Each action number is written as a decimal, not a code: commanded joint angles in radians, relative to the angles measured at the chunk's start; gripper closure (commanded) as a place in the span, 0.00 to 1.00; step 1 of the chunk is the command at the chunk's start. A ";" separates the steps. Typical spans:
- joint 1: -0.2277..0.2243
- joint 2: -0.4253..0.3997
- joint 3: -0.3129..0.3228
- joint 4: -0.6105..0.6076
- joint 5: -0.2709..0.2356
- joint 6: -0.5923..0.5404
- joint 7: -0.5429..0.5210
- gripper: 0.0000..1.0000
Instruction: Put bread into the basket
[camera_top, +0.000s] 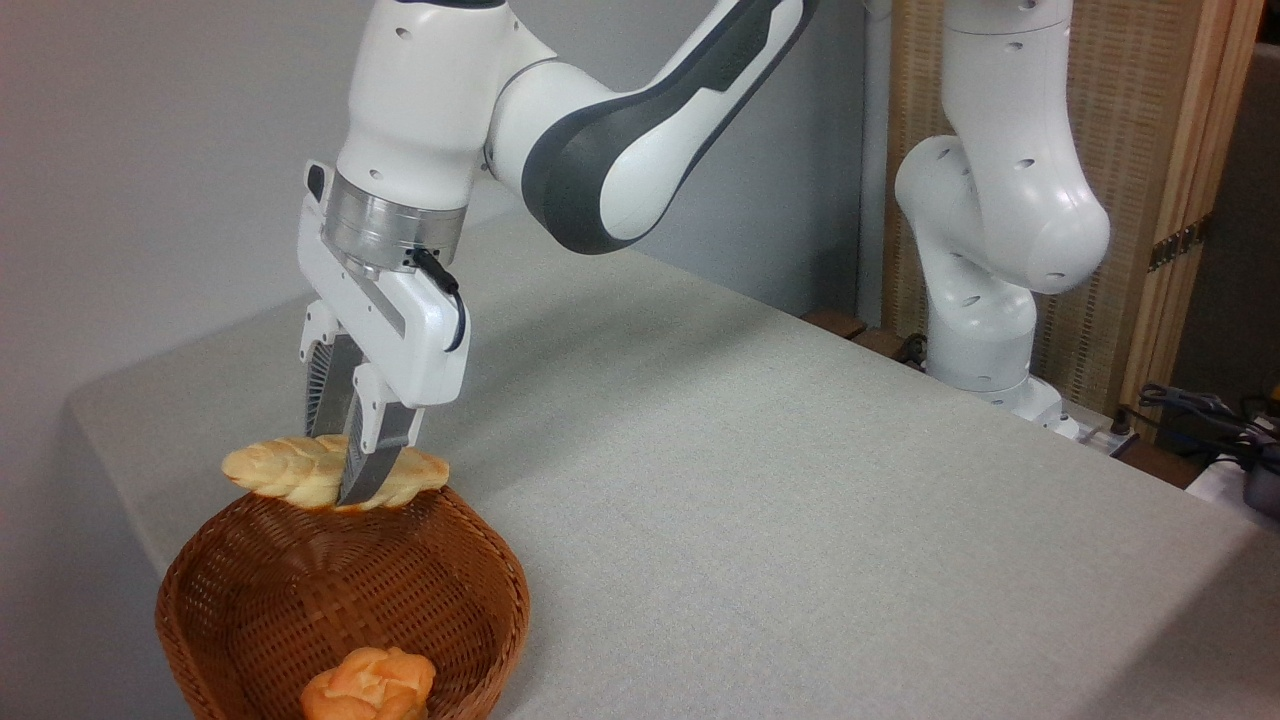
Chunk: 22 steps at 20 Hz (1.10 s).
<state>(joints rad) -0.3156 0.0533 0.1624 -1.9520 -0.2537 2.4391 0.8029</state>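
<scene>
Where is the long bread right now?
The bread is at lower left, pinched in the gripper at the far rim of the basket, not down inside yet.

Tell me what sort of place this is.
Likely a robotics lab, not a kitchen: a white robot arm bolted beside a cloth-covered table, loose cables at right, and bread held in its tool above a basket.
</scene>
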 joint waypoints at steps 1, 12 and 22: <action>-0.002 0.008 0.006 0.018 -0.025 0.014 0.001 0.00; 0.001 -0.012 0.020 0.031 -0.013 -0.067 -0.073 0.00; 0.001 -0.027 0.043 0.179 0.220 -0.566 -0.171 0.00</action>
<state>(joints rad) -0.3097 0.0202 0.2024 -1.8027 -0.0956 1.9448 0.6896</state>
